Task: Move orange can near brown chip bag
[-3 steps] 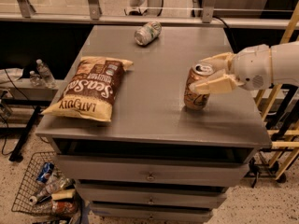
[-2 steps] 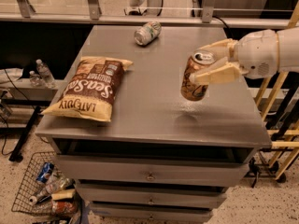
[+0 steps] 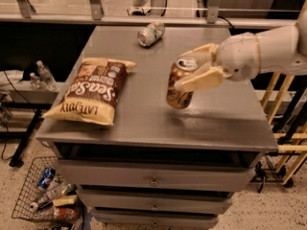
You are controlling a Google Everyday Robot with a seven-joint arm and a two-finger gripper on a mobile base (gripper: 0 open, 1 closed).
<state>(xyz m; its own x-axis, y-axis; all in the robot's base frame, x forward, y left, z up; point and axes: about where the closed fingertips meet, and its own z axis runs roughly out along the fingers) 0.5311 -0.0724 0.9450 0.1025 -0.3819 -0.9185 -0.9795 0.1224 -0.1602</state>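
Gripper [image 3: 181, 74] fingers are seen pinched on the orange can [image 3: 178, 96], one behind it and one across its side. The can is held slightly tilted over the right-middle of the table [image 3: 216, 116], well apart from the brown chip bag [image 3: 91, 91], which lies flat near the left edge. The white arm [image 3: 268, 49] is stretched in level from the right and cut off by the frame. The can's base is clear of the table. A silver-green can [image 3: 151, 33] lies on its side at the far edge.
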